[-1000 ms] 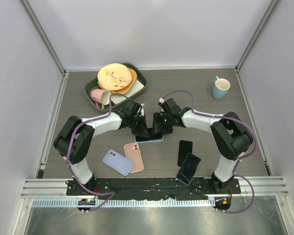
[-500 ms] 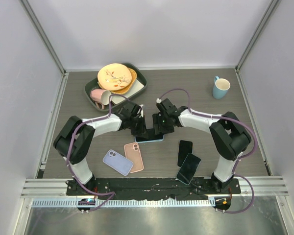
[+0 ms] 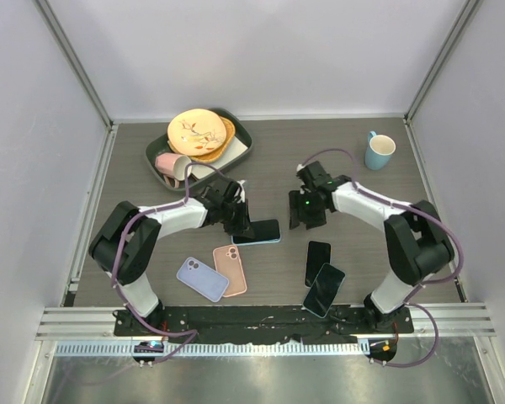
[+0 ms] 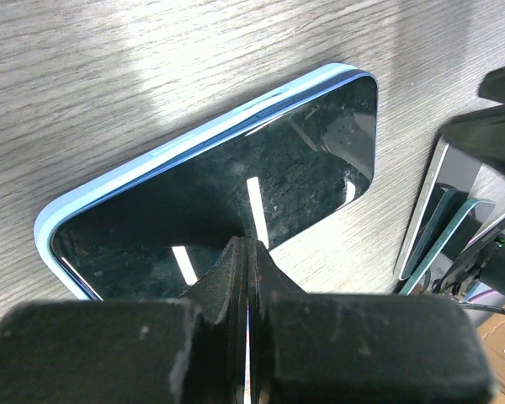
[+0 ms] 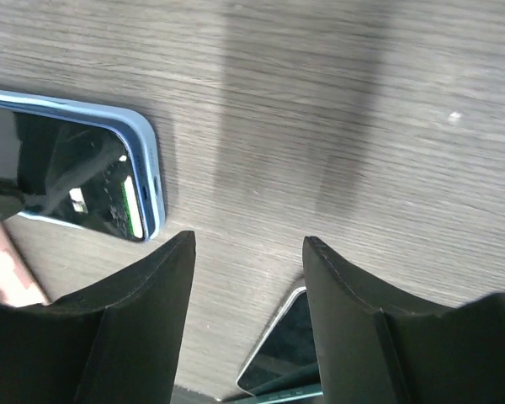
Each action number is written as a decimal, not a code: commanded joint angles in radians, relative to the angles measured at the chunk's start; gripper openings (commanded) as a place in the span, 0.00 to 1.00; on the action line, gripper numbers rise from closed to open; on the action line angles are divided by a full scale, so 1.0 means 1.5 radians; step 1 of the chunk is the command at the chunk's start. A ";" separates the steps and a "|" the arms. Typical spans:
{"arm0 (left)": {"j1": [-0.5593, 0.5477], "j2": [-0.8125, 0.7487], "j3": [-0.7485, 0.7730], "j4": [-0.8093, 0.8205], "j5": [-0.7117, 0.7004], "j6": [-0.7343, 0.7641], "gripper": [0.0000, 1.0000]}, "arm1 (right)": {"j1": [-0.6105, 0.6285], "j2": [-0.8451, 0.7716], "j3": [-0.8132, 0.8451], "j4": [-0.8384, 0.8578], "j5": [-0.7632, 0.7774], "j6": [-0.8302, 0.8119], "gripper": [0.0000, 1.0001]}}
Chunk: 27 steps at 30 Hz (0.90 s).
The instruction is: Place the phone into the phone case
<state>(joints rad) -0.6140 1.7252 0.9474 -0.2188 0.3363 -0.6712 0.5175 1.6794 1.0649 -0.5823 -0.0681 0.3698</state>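
Left gripper (image 3: pixel 241 224), jaws shut with nothing between them, tips set down on the glass of the phone (image 3: pixel 261 231) near its left end. In the left wrist view the closed fingertips (image 4: pixel 246 257) meet their own reflection on the dark screen. Phone lies flat, screen up, at mid-table, seated in the blue case (image 4: pixel 177 147), whose rim shows along the long edge and round the visible corners. Right gripper (image 3: pixel 301 220) hangs to the right of the phone, jaws apart and holding nothing, clear of both phone and case. The right wrist view shows bare wood of the table (image 5: pixel 337 126) between its two fingers (image 5: pixel 151 303), with the cased phone's corner at left and the corner of a black phone (image 5: pixel 282 353) below. Two black phones (image 3: pixel 317 262) lie one partly on the other near the right arm's base. Lilac case (image 3: pixel 202 279) and pink case (image 3: pixel 231 269) lie side by side, touching, before the left arm. Tray (image 3: pixel 246 139) at rear left holds plates (image 3: pixel 198 132) and a pink cup (image 3: pixel 170 166). Mug (image 3: pixel 379 151) stands at rear right, well apart.
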 commanded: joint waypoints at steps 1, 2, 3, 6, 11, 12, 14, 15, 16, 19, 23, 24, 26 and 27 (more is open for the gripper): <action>-0.001 0.012 -0.030 -0.043 -0.071 0.035 0.00 | -0.086 -0.090 -0.055 0.058 -0.204 -0.001 0.59; -0.001 0.009 -0.031 -0.041 -0.071 0.035 0.00 | -0.114 -0.097 -0.070 0.091 -0.235 0.004 0.59; -0.001 0.009 -0.031 -0.038 -0.070 0.035 0.00 | -0.122 -0.100 -0.087 0.104 -0.268 0.007 0.59; -0.001 0.007 -0.030 -0.034 -0.067 0.036 0.00 | -0.133 -0.096 -0.104 0.138 -0.354 0.007 0.59; -0.002 0.012 -0.025 -0.028 -0.056 0.036 0.00 | -0.133 -0.055 -0.135 0.210 -0.432 0.033 0.54; -0.002 0.014 -0.025 -0.027 -0.052 0.035 0.00 | -0.132 -0.049 -0.140 0.217 -0.435 0.039 0.54; -0.003 0.013 -0.025 -0.025 -0.049 0.033 0.00 | -0.132 -0.029 -0.144 0.239 -0.436 0.059 0.54; -0.004 0.013 -0.027 -0.023 -0.049 0.032 0.00 | -0.132 -0.018 -0.147 0.245 -0.442 0.063 0.53; -0.004 0.012 -0.029 -0.017 -0.050 0.031 0.00 | -0.130 -0.011 -0.148 0.253 -0.446 0.067 0.53; -0.005 0.016 -0.029 -0.017 -0.045 0.030 0.00 | -0.124 0.016 -0.152 0.281 -0.459 0.085 0.51; -0.006 0.019 -0.031 -0.015 -0.044 0.030 0.00 | -0.110 0.050 -0.146 0.304 -0.459 0.096 0.47; -0.006 0.020 -0.031 -0.014 -0.043 0.030 0.00 | -0.108 0.063 -0.145 0.307 -0.458 0.096 0.46; -0.006 0.022 -0.030 -0.013 -0.042 0.029 0.00 | -0.107 0.077 -0.143 0.311 -0.465 0.102 0.43; -0.006 0.022 -0.030 -0.013 -0.040 0.029 0.00 | -0.106 0.085 -0.138 0.312 -0.468 0.100 0.38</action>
<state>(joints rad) -0.6178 1.7187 0.9382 -0.2077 0.3370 -0.6682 0.3470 1.7718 0.8364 -0.1680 -0.7433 0.5022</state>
